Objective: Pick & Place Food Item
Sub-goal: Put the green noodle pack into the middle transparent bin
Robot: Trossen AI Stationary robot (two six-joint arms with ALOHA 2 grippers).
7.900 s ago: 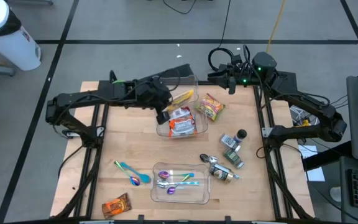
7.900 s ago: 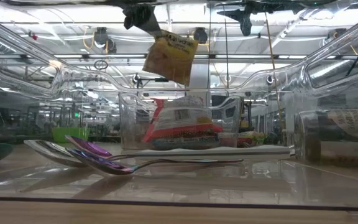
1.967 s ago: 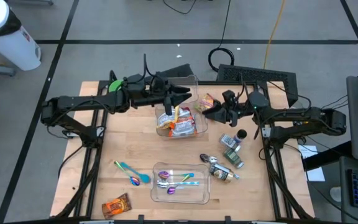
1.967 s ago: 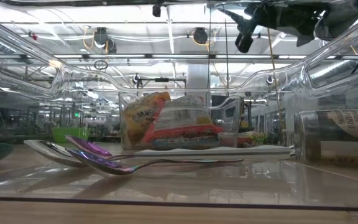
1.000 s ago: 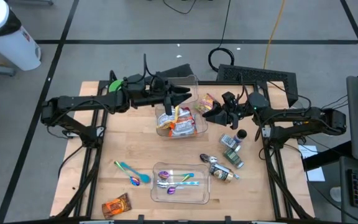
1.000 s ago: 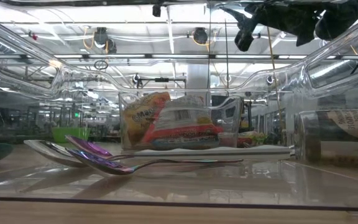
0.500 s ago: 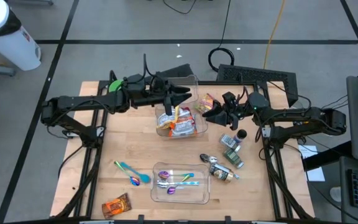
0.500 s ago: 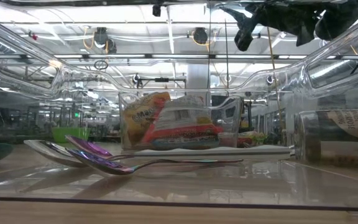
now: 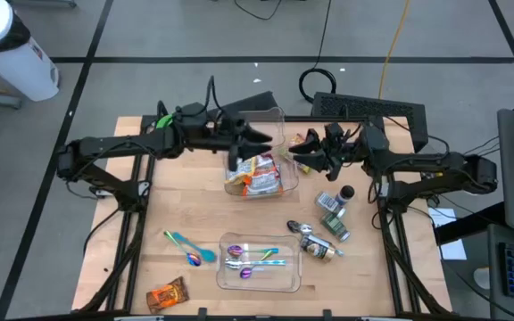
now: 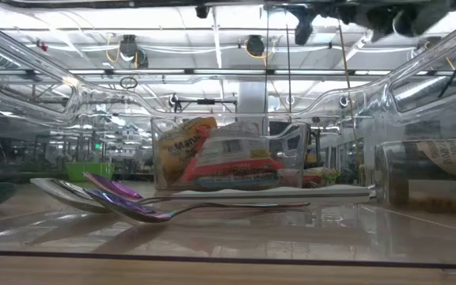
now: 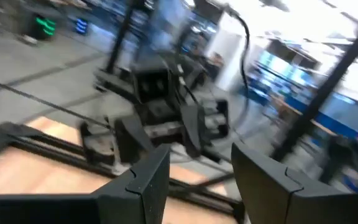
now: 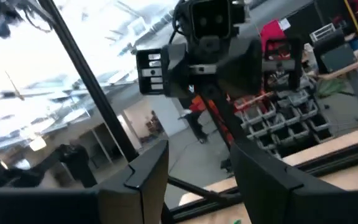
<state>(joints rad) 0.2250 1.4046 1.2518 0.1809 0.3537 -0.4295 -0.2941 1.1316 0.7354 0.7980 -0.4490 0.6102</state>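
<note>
A wooden table seen from above holds two dark robot arms meeting near its far middle. A clear plastic container [image 9: 259,174] sits there, holding a yellow snack packet [image 10: 176,150] at one end and a red-and-white snack packet [image 9: 259,181] beside it; in the low view both lean against each other inside the clear walls. The left gripper [image 9: 261,139] hovers high above the container, its two fingers parted with nothing between them, as its own wrist view confirms. The right gripper [image 9: 300,152] hangs just beside the container, over the spot where another snack packet [image 9: 294,142] shows as a small orange edge; its fingers are also parted and empty in its wrist view, though whether they touch the packet is hard to tell from above. One more orange-brown snack packet [image 9: 168,293] lies alone at the near left corner. These packets are probably light, soft and crinkly, with slick film that can slide or fold, so a pinch across a flat sealed edge or the middle of the pouch likely holds best, without crushing the contents. Elsewhere, a second clear container [image 9: 259,263] near the front holds coloured spoons [image 9: 244,260], two more spoons [image 9: 190,249] lie beside it, and small bottles [image 9: 330,218] rest toward the right.
</note>
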